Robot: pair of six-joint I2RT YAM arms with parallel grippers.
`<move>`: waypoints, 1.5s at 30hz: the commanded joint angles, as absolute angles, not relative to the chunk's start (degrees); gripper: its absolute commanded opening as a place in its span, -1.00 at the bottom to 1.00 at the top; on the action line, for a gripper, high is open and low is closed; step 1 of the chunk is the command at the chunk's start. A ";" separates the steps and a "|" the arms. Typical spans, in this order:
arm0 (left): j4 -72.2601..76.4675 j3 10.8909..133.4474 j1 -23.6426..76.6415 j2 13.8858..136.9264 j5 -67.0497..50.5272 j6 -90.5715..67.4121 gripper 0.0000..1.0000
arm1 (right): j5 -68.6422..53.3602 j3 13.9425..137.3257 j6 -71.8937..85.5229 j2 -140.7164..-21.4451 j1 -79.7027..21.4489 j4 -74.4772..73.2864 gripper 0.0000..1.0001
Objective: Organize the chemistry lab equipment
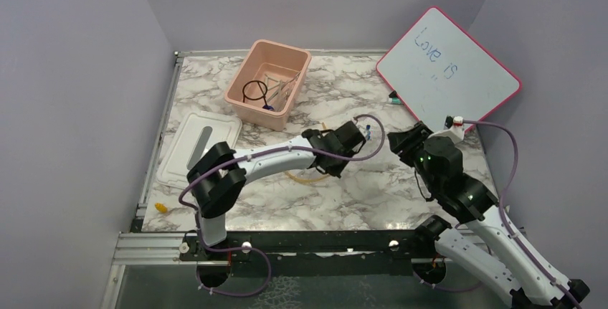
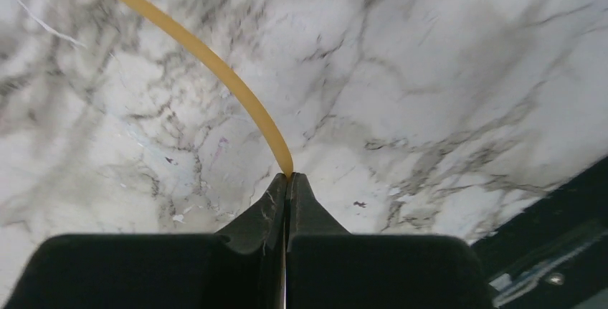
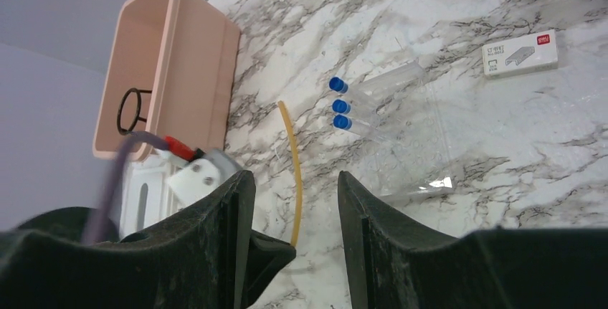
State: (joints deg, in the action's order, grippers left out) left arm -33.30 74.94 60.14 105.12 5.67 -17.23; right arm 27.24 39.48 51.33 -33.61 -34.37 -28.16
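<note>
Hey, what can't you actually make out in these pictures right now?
Left wrist view: amber tube is cut off by the top edge. In the top view it is mostly under the left arm.
Top view, lower left: yellow speck is too small to identify.
Right wrist view: white box has print too small to read.

I have the tub (image 1: 267,83) at the rear of the table (image 1: 344,201), left of centre, with the ring (image 1: 244,92) lying in it. The lid (image 1: 193,148) lies flat on the table, just left of and in front of the tub. The whiteboard (image 1: 448,69) sits at the rear right. The tube (image 3: 295,173) lies mid-table in front of the tub. The vials (image 3: 351,105) lie just right of it, and the staple box (image 3: 520,52) lies further right.
</note>
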 commanded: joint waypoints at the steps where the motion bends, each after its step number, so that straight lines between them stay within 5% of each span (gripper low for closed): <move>1: -36.89 85.55 60.56 96.67 6.13 -13.91 -1.00 | 30.37 43.70 49.87 -32.72 -34.03 -30.05 0.02; 28: -42.58 126.82 43.26 98.82 19.20 5.32 -1.00 | 29.57 47.71 48.69 -34.61 -34.04 -29.81 0.02; 45: -33.44 120.15 25.06 107.36 7.00 1.58 -1.00 | 28.44 47.38 48.52 -41.34 -34.08 -26.18 0.02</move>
State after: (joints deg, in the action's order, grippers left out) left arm -36.58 121.21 28.80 105.08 13.23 4.54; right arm 28.42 46.04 49.39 -40.49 -34.37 -28.67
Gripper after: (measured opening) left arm 0.008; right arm 0.508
